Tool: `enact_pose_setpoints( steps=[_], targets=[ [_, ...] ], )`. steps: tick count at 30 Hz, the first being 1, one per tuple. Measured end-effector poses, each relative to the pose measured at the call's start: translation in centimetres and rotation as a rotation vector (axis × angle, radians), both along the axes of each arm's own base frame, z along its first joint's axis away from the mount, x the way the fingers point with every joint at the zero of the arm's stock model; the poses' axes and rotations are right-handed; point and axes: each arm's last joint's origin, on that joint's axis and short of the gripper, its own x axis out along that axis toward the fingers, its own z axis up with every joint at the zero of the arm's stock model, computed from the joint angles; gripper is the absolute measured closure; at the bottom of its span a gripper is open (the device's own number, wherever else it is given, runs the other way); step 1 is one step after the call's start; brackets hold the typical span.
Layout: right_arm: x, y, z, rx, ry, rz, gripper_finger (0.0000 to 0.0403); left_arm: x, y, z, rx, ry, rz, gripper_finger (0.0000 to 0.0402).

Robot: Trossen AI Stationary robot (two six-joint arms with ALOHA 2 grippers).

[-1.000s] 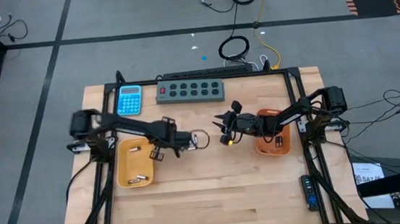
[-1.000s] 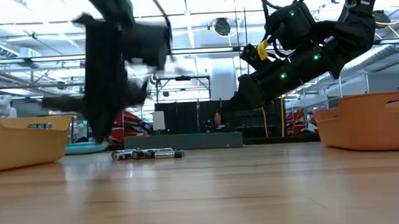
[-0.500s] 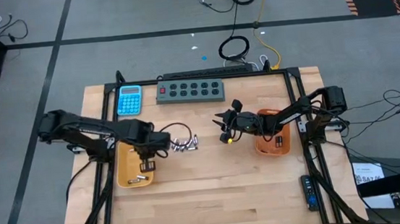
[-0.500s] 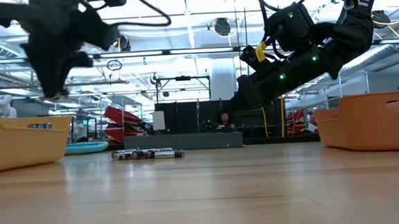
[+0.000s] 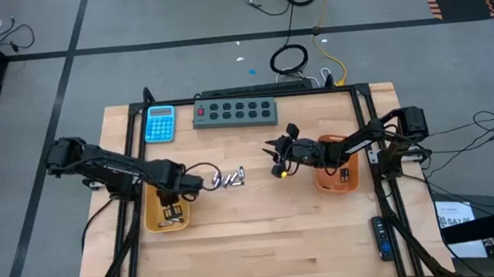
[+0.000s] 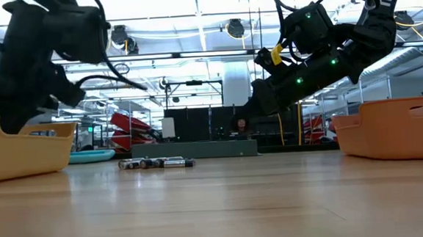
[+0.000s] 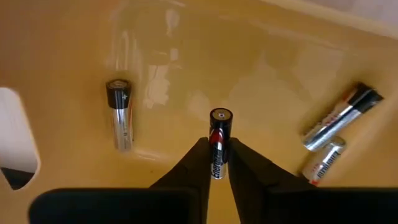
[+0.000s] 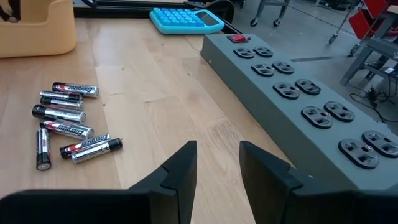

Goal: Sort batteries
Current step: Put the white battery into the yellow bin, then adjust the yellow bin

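Several batteries (image 5: 229, 178) lie in a loose pile on the table's middle, also in the right wrist view (image 8: 68, 121) and the low view (image 6: 155, 163). My left gripper (image 5: 170, 201) is over the yellow tray (image 5: 154, 220) at the table's left, shut on a dark battery (image 7: 219, 140). Three more batteries lie on the tray floor, one apart (image 7: 119, 114) and two together (image 7: 341, 115). My right gripper (image 5: 276, 165) hovers open (image 8: 217, 165) right of the pile, beside the orange tray (image 5: 323, 184). My left gripper pinches the dark battery between its two fingers (image 7: 193, 165), which hold its rear half (image 7: 217, 167). They come from above, pointing down into the yellow tray, and lie along the battery. Its free end (image 7: 221, 116) pokes out past the fingertips toward the tray floor.
A grey power strip (image 5: 236, 112) and a blue calculator (image 5: 160, 124) lie along the far edge. The orange tray (image 6: 396, 125) holds a few cells. A black frame (image 5: 366, 119) borders the table. Bare wood stretches across the near half.
My left gripper has left the battery pile and moved toward the table's left and slightly nearer, carrying the dark battery. It now hangs over the yellow tray. The pile shows uncovered. My right arm has kept still.
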Motion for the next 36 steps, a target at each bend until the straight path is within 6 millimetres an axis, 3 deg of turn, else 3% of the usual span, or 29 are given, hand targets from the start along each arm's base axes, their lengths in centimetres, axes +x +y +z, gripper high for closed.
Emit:
enact_pose_setpoints(
  steps=[12,23,27,36],
  targets=[
    [0.0,0.0,0.0,0.003,-0.004,-0.001,0.0291,-0.1,0.4,-0.3,0.104,-0.009,-0.02,0.0329],
    [0.0,0.0,0.0,0.003,-0.004,0.002,0.0291,-0.6,1.1,-0.5,0.243,0.008,-0.063,0.0232],
    [0.0,0.0,0.1,0.002,-0.009,0.003,0.0291,-0.4,2.0,-1.1,0.17,0.016,-0.036,0.0234],
    [0.1,0.1,0.1,0.01,-0.017,0.027,0.0291,0.5,4.5,-2.5,0.191,0.051,0.138,0.0265]
  ],
)
